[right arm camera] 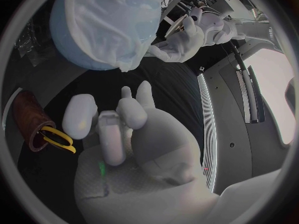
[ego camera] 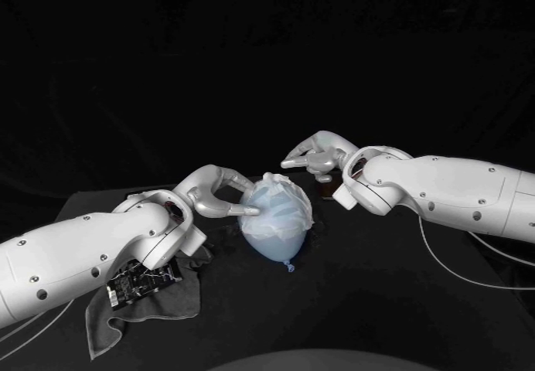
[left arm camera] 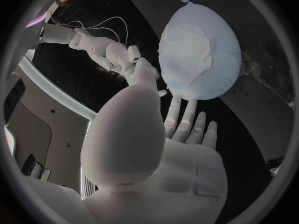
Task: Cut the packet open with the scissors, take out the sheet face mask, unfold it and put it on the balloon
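Balloon lies on table at centre, between the two hands, knot end twd the robot. Mask is out of its packet and draped over balloon's upper part; in rt wrist view one edge hangs loose off the side nearest the L hand. L hand is at balloon's left flank: fingers straight and apart, tips against balloon's edge, thumb arched above them close to mask edge (whether thumb and a finger nip the mask, cannot tell). R hand is just behind and above balloon's top, on the far-right side, apart from it per rt wrist view; fingers curled in, nothing in them. Scissors, yellow handles up, stand in a brown holder on table beside R hand, untouched. Grey cloth lies crumpled on table under L arm, near edge, well apart from balloon.
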Controlling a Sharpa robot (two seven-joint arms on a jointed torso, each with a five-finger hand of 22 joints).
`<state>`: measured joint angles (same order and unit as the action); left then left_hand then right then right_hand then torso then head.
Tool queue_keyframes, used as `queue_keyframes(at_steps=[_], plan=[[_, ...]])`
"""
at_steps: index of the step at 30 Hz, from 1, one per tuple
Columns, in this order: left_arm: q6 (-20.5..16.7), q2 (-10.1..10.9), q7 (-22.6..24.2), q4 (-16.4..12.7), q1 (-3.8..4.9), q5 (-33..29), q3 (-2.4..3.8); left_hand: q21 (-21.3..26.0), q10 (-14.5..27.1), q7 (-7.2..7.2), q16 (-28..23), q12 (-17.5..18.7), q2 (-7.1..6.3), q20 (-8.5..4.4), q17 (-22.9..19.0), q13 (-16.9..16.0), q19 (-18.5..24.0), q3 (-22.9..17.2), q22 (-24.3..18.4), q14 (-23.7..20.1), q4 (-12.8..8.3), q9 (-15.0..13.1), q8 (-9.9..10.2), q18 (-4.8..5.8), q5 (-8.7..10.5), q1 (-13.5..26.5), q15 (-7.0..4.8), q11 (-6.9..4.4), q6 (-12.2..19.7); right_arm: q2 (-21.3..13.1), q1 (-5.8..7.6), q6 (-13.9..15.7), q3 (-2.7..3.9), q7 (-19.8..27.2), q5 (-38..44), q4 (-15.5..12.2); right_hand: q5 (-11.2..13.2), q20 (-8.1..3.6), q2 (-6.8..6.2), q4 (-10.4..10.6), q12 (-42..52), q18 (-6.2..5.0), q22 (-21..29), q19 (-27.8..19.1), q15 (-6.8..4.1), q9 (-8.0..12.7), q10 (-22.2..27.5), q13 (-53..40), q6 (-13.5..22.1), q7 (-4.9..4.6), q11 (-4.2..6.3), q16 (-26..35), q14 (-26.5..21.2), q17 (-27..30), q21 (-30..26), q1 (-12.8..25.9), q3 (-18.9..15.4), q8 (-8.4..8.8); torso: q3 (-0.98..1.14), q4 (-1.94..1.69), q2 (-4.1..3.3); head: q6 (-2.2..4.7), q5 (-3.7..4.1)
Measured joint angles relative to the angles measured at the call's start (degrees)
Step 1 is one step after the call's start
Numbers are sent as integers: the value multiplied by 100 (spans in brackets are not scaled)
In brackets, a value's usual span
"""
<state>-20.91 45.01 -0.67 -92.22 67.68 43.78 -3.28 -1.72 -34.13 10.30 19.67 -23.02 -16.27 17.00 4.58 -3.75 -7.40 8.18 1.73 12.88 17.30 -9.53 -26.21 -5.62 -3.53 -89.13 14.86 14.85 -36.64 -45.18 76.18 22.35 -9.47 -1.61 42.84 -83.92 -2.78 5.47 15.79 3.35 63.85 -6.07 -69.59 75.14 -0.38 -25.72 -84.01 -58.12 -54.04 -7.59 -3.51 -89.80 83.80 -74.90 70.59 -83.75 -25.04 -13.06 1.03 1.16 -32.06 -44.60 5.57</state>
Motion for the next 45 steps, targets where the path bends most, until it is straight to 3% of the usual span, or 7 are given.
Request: queue_keyframes(at_steps=[13, 21, 27, 31, 37, 40, 45], plan=[[236, 37, 39, 378, 100, -297, 40, -348, -533, 48, 954, 152, 352, -9, 272, 1, -920, -413, 182, 1279, -13, -12, -1, 36, 22, 282, -131, -104, -390, 265, -4, -92, -3, 43, -208, 286, 0, 7, 29, 32, 44, 36, -106, 70, -13, 38, -11, 0, -21, -19, 13, 19, 13, -5, 95, 29, 2, 58, 1, 4, 6, 63, -29], [234, -139, 58, 766, 340, -356, 54, -1181, -985, 70, 1766, 211, 725, -36, 634, -2, -2850, -1322, 563, 2241, -42, 41, 122, 32, 46, -16, -421, -285, -578, 492, -4, -198, -2, 48, -203, 649, 0, -13, -40, -91, 44, 40, -117, 90, -13, 109, -11, 0, 20, -59, 14, 0, 13, -5, 95, -39, 8, 211, 1, 4, -5, 98, -60], [257, -332, 18, 987, 434, -346, 55, -1764, -1480, 112, 2835, 211, 836, -106, 1105, -18, -3801, -1667, 785, 3260, -68, 85, 218, -420, 46, -33, -745, -492, -868, 600, -2, -549, -1, 140, -196, 794, 0, 20, -154, -226, 44, 43, -88, 57, 24, 181, 19, 6, 102, -140, -20, 0, 21, -5, 95, -153, 4, 337, 3, 1, -21, 101, -85], [320, -444, -39, 1116, 466, -320, 54, -2356, -1811, 60, 3683, 171, 844, -382, 1482, -35, -4530, -1715, 1063, 3974, -71, 104, 262, -457, 46, -17, -967, -652, -1073, 656, -1, -752, 1, 212, -169, 859, 0, 41, -170, -304, 44, 45, -113, 77, 31, 211, 0, 9, 141, -138, -41, 0, 14, -1, 95, -229, 3, 396, 4, 0, -30, 105, -97], [627, -553, -188, 1253, 503, -241, 54, -3680, -2684, -192, 5457, -410, 749, -954, 2931, -346, -5377, -1399, 1792, 5327, -79, 116, 272, -458, 57, 582, -1329, -993, -1386, 706, 12, -1119, 4, 317, 13, 997, 0, 67, -178, -399, 44, 47, -292, 174, 35, 267, 9, 9, 191, -105, -51, 4, 10, 0, 252, -282, 1, 466, 9, -1, -36, 108, -109], [806, -578, -263, 1293, 512, -215, 54, -4397, -2786, -260, 6230, -1112, 797, -1072, 4472, -821, -5340, -1022, 2264, 6083, -71, 123, 330, -458, 57, 714, -1464, -1086, -1455, 725, 32, -1265, 10, 357, 116, 1076, 0, 59, -179, -399, 44, 50, -325, 183, 41, 283, 9, 9, 191, -105, -51, 5, 4, 0, 258, -282, 1, 498, 9, -1, -38, 109, -109], [1022, -606, -360, 1344, 520, -194, 54, -5128, -2611, -302, 6639, -2198, 910, -1177, 5590, -1600, -5162, -563, 2762, 6593, -70, 128, 366, -458, 57, 688, -1537, -1184, -1495, 752, 63, -1427, 17, 405, 243, 1187, 0, 59, -217, -399, 44, 81, -342, 183, 42, 289, 14, 9, 191, -105, -55, 19, 3, -1, 295, -244, 1, 499, 9, -4, -38, 107, -110]])
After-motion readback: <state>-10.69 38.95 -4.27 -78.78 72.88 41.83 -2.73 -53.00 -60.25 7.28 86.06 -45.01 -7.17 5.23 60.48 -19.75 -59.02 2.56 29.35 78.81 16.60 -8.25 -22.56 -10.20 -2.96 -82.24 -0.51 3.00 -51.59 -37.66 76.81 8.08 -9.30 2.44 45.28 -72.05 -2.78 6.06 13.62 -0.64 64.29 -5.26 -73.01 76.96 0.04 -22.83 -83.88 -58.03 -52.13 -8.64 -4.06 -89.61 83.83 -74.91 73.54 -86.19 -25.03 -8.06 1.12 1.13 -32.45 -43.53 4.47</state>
